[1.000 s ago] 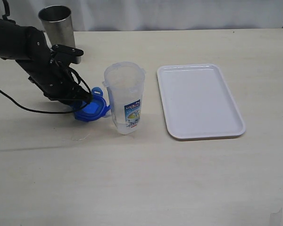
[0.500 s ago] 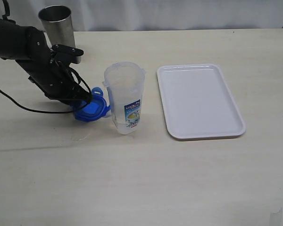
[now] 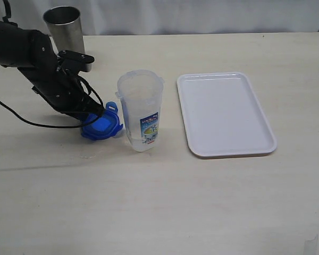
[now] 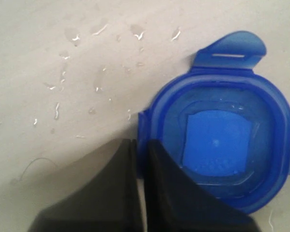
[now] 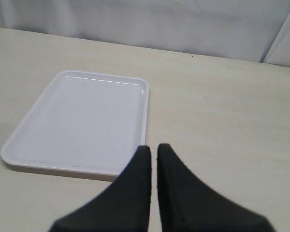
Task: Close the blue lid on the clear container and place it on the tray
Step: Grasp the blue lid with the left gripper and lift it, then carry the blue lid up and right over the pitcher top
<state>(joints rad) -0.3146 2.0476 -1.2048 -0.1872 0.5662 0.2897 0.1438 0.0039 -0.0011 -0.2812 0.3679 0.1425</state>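
The left hand [image 4: 139, 144] is pinching the blue lid [image 4: 217, 145] on the wet counter [image 4: 38, 48]; the right hand [image 5: 153, 147] is hovering closed.

Table [image 3: 165, 202]: bears everything named here
Metal cup [image 3: 65, 29]: upright at the rear left, behind the left arm
Container [image 3: 141, 109]: upright near the middle, between lid and tray
Lid [image 3: 102, 126]: on the table just left of the container's foot
Left gripper [image 3: 95, 112]: at the lid's left edge, fingers pinched on its rim
Water droplets [image 4: 63, 77]: on the table beside the lid
Tray [image 3: 226, 114]: flat, right of the container, apart from it
Right gripper [image 5: 152, 150]: over the table, the tray ahead of it
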